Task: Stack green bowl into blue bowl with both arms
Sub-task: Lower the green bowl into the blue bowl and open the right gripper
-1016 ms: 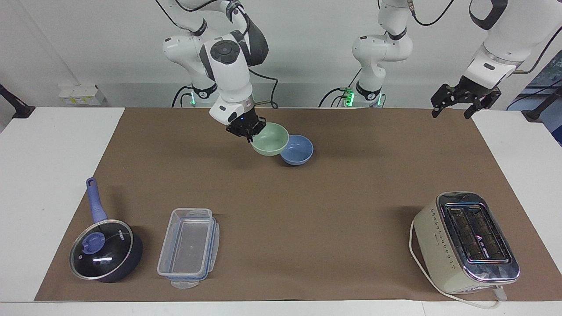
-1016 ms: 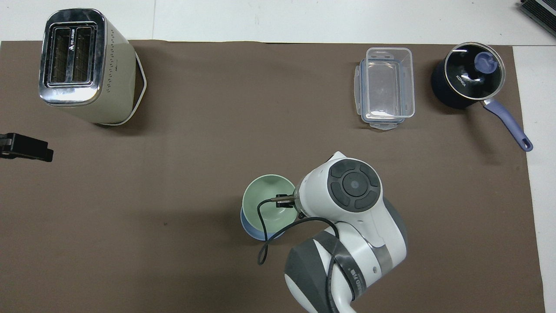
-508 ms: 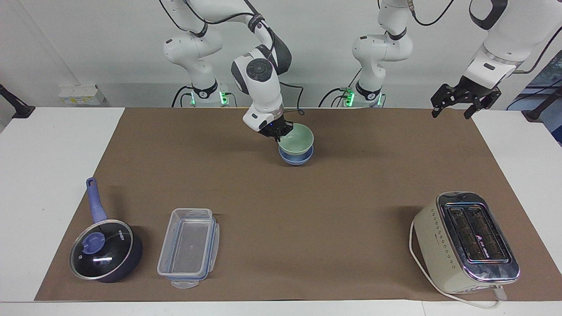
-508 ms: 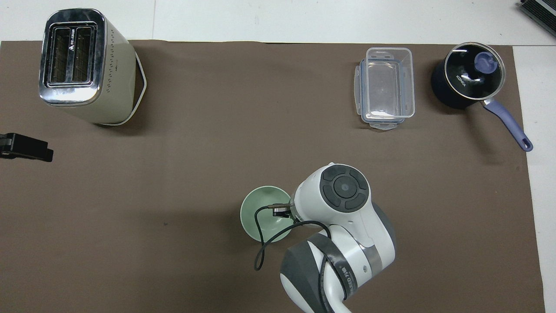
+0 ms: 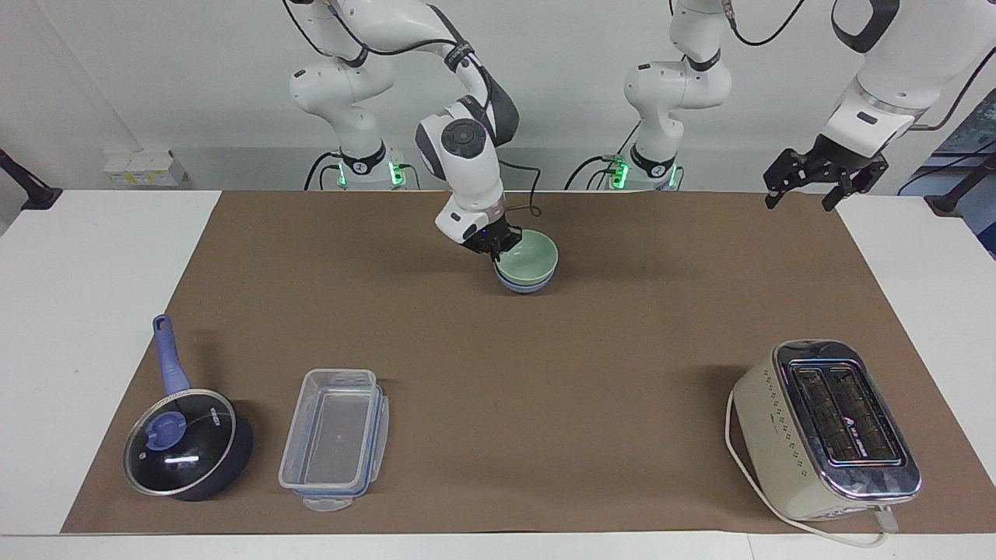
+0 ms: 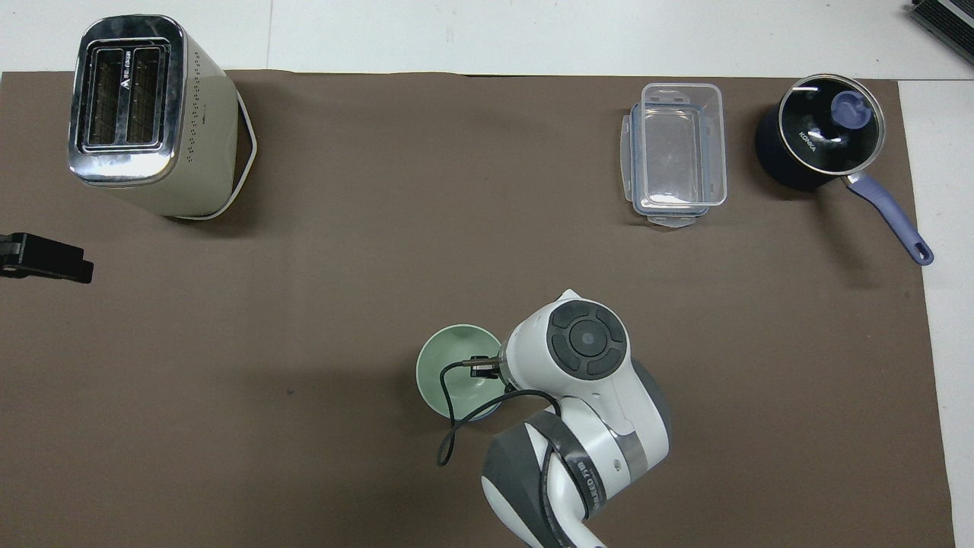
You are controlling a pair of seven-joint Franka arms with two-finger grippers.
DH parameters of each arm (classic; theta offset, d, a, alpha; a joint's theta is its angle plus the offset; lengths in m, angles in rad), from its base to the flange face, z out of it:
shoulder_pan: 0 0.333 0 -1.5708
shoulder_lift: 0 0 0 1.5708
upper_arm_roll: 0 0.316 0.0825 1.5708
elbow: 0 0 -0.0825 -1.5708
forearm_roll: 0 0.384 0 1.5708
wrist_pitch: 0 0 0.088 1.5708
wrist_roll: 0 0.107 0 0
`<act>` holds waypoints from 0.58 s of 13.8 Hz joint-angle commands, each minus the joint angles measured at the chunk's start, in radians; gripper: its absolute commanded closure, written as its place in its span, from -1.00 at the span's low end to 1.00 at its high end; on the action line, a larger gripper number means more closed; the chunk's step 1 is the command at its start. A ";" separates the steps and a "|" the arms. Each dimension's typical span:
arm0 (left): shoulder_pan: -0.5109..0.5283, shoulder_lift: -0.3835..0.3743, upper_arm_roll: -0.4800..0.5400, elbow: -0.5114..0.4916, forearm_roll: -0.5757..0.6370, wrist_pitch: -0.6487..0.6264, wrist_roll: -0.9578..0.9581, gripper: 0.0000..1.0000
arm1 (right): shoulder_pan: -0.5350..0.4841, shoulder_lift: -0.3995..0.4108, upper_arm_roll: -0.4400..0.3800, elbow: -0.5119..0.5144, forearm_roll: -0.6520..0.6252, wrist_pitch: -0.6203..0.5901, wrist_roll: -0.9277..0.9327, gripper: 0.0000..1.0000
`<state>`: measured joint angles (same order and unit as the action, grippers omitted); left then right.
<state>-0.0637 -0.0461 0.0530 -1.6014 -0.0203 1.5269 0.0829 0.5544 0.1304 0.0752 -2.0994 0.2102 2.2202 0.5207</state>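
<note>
Since a second ago my right gripper (image 5: pixel 498 246) has carried the green bowl (image 5: pixel 531 259) sideways from beside the blue bowl (image 5: pixel 526 285) to directly over it and lowered it in. Green bowl now sits nested in the blue one; only a thin blue band shows under it in the facing view, and a sliver of blue rim in the overhead view. The stack is on the brown mat (image 5: pixel 545 365), close to my bases, roughly midway between the table's two ends.

My right gripper is at the green bowl's rim on the side toward my right arm's end, fingers closed on that rim. From overhead my wrist covers the contact, so I read it from the facing view only.

My left gripper (image 5: pixel 809 180) waits in the air over the mat's edge at the left arm's end of the table, fingers spread, holding nothing.

Farther from me:
- clear plastic box (image 5: pixel 335 439) with blue clips, empty, toward the right arm's end;
- beside it, nearer that end, a dark pan (image 5: pixel 187 445) with glass lid and blue handle; the lid lettering in the overhead view reads about like "KONKA";
- toaster (image 5: pixel 828 430), cream with chrome top, at the left arm's end, with a small logo and text I cannot read.
</note>
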 commanded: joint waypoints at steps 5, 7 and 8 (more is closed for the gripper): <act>0.005 -0.018 -0.005 -0.025 0.020 0.019 -0.003 -1.00 | -0.007 -0.020 -0.003 0.033 0.021 -0.011 0.059 -0.47; 0.005 -0.018 -0.005 -0.025 0.020 0.019 -0.003 -1.00 | -0.016 -0.050 -0.015 0.036 0.020 -0.022 0.061 -0.98; 0.005 -0.018 -0.005 -0.025 0.020 0.019 -0.003 -1.00 | -0.054 -0.078 -0.015 0.039 0.012 -0.042 0.056 -1.00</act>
<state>-0.0636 -0.0461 0.0530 -1.6014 -0.0203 1.5271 0.0829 0.5489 0.1062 0.0601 -2.0594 0.2111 2.2163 0.5675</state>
